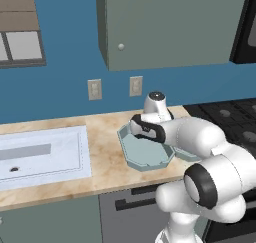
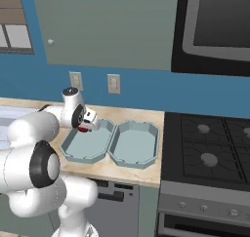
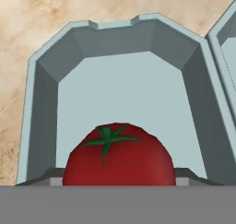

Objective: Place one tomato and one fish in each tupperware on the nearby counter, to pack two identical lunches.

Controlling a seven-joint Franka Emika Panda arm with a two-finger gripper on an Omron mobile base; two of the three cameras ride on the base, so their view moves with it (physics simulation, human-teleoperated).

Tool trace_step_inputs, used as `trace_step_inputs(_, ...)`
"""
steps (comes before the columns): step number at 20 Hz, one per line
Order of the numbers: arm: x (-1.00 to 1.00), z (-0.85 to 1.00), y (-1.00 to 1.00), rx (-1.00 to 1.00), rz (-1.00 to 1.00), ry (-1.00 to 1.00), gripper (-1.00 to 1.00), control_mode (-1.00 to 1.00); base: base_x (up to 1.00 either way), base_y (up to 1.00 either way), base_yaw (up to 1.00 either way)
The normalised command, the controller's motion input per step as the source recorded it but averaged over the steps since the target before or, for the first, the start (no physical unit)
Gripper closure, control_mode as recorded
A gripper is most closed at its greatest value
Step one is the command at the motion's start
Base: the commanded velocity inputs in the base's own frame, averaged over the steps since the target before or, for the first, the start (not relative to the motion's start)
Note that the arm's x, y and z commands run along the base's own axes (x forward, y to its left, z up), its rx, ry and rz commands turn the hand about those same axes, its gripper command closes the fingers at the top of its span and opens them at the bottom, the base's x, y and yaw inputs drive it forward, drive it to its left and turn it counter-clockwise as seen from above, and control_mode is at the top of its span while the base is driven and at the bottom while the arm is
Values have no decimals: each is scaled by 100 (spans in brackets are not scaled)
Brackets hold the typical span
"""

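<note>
Claw (image 2: 86, 128): closed on the tomato (image 3: 119, 156), hanging over the left container; red shows under it in the right base view.
Tomato: stem up, held between the finger tips, above the container floor.
Left container (image 2: 93, 144): on the desk (image 1: 102, 159), floor bare.
Right container (image 2: 134, 146): just beside the left one, rims touching or nearly so.
Sink (image 1: 42, 154): left of both containers.
Stove (image 2: 215, 143): right of the desk.

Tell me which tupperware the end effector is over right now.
The tupperware nearer the sink, not the one beside the stove. The end effector hangs over it with a tomato.
</note>
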Motion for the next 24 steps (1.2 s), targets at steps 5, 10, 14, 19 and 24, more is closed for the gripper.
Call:
trace_step_inputs(5,17,-31,0,0,0,1,100,-100,0,0,0)
trace_step_inputs(10,17,-41,0,0,0,0,100,-100,0,0,0)
trace_step_inputs(14,25,-22,0,0,0,0,100,-100,0,0,0)
trace_step_inputs(19,32,-16,0,0,0,0,100,-100,0,0,0)
trace_step_inputs(24,20,-28,0,0,0,0,100,-100,0,0,0)
